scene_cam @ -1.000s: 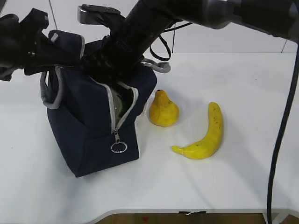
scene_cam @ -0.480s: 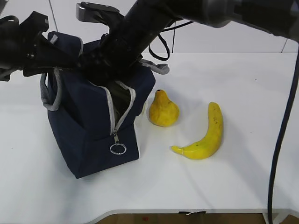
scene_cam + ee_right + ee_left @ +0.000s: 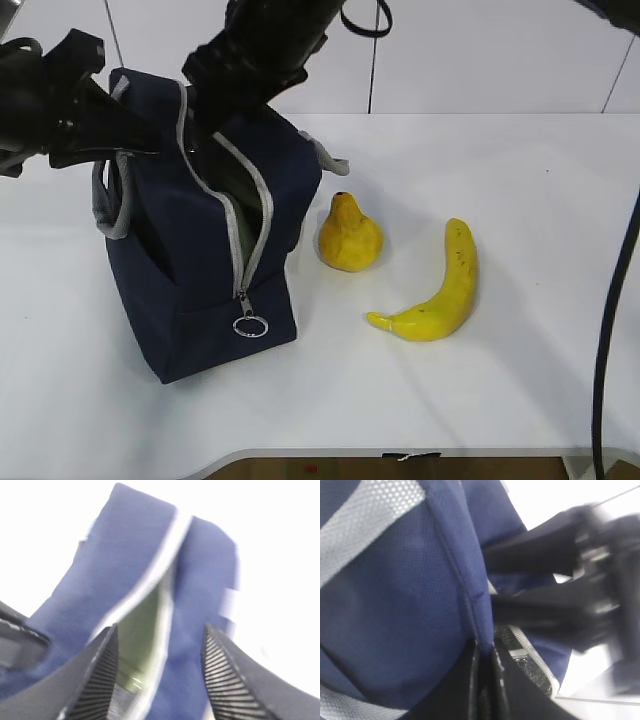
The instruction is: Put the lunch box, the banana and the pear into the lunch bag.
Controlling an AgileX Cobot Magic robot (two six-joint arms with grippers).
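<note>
At nine o'clock of the surface point(image 3: 520, 200) we see the bag point(image 3: 190, 270) standing upright, zipper parted down its front. It is soft fabric, and we judge it will sag and close on itself unless its rim is held apart. The left gripper point(image 3: 484, 680) is pinched closed on a fold of the bag's navy edge, which the left wrist view shows plainly and the exterior view hides behind the arm's dark bulk. The box point(image 3: 142, 645) sits inside the bag; only the right wrist view gives us its pale green lid through the gap, while from outside we catch just a dull greenish strip in the opening. It looks rigid and flat, so it should stay put. The right gripper point(image 3: 160, 675) hangs over the opening with jaws apart and nothing between them. At the middle of the surface, just at the bag's three o'clock, stands the pear point(image 3: 350, 235), upright and apart from the bag; we expect it to be firm, smooth and inclined to roll, best taken across its wide belly. At four o'clock of the pear lies the banana point(image 3: 440, 290), well apart, long and curved, softer-skinned, best taken across its middle. Neither wrist view shows the fruit.
</note>
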